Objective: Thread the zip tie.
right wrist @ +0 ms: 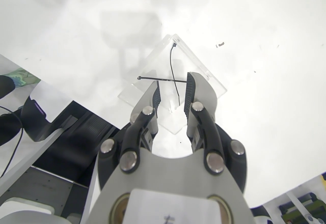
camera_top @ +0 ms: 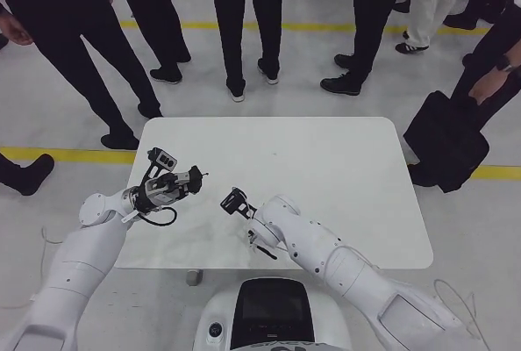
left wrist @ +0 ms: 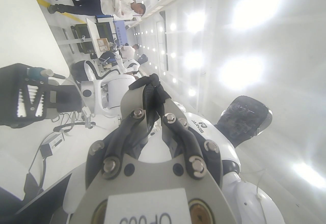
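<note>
Two thin black zip ties lie crossed in a clear plastic tray (right wrist: 203,71) on the white table. One zip tie (right wrist: 163,79) runs across the tray and the other zip tie (right wrist: 172,67) runs along it. My right gripper (right wrist: 173,81) hangs open just above where they cross, one finger on each side, with nothing in it. In the top view the right gripper (camera_top: 234,204) is near the table's front middle. My left gripper (camera_top: 196,175) is raised to its left with its fingers (left wrist: 152,87) shut and turned upward. I cannot tell whether anything thin is pinched between them.
The white table (camera_top: 331,167) has bare surface across its middle and right. Several people stand on the floor beyond the far edge. A black bag (camera_top: 445,140) hangs in front of a person's legs off the right side. Small dark specks (right wrist: 219,44) lie near the tray.
</note>
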Robot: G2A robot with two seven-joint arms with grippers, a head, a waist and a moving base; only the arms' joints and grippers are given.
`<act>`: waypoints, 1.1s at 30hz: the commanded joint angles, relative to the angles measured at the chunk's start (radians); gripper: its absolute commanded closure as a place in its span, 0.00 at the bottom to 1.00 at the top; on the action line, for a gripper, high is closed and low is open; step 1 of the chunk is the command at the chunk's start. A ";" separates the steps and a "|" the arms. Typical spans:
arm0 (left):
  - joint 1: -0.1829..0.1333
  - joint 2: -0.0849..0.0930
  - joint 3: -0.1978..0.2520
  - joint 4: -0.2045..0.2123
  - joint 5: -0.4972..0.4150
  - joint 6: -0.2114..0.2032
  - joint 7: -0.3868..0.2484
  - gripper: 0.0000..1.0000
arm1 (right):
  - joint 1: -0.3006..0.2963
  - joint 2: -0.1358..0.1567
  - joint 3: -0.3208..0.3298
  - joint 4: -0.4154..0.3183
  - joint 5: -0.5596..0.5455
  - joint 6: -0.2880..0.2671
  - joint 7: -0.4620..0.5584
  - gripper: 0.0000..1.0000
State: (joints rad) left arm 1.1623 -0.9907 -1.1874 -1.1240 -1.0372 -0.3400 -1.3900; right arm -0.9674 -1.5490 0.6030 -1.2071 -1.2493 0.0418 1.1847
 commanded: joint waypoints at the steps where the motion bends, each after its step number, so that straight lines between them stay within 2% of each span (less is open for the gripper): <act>1: 0.000 0.000 0.000 0.000 0.000 0.000 0.000 1.00 | 0.005 -0.005 -0.001 0.022 0.009 -0.004 -0.006 0.79; 17: 0.000 0.000 0.000 0.000 0.000 0.000 0.000 1.00 | 0.049 -0.049 -0.013 0.161 0.043 0.001 -0.046 0.82; 26: 0.000 0.000 0.000 0.000 0.000 0.000 0.000 1.00 | 0.065 -0.069 -0.008 0.218 0.079 -0.017 -0.056 0.82; 33: 0.000 0.000 0.000 0.000 0.000 0.000 0.000 1.00 | 0.076 -0.080 -0.004 0.254 0.093 -0.019 -0.060 0.88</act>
State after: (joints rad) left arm 1.1623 -0.9907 -1.1874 -1.1240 -1.0372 -0.3400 -1.3900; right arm -0.8929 -1.6278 0.5988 -0.9590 -1.1588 0.0231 1.1239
